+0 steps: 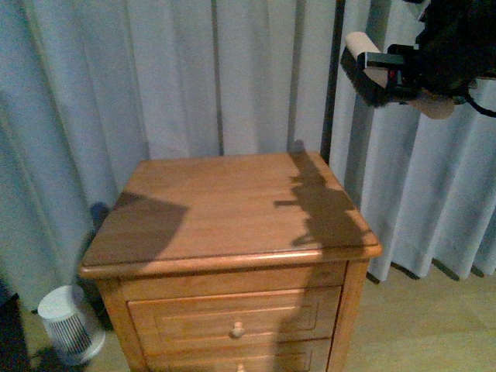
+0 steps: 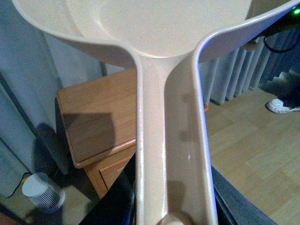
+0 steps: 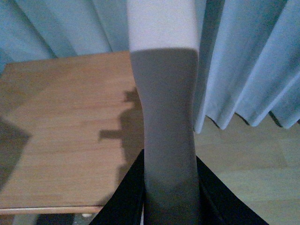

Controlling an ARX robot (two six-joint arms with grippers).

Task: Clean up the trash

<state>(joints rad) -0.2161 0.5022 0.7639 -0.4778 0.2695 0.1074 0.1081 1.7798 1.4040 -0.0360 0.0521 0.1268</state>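
Observation:
The trash wad of white paper shows in no view. My left gripper point(image 2: 172, 213) is shut on the handle of a cream dustpan point(image 2: 171, 51), held high above and to one side of the wooden nightstand point(image 2: 101, 117). My right gripper point(image 3: 169, 197) is shut on the grey handle of a brush point(image 3: 164, 108) with a white end. In the front view the right gripper point(image 1: 407, 74) holds the brush point(image 1: 364, 58) in the air above the nightstand's back right corner. The left arm is out of the front view.
The nightstand top point(image 1: 225, 205) is bare, with shadows of the arms on it, and has drawers below point(image 1: 232, 322). Pale curtains point(image 1: 155, 77) hang close behind. A small white ribbed device point(image 1: 70, 324) stands on the floor at the left. Wooden floor point(image 1: 426, 325) lies to the right.

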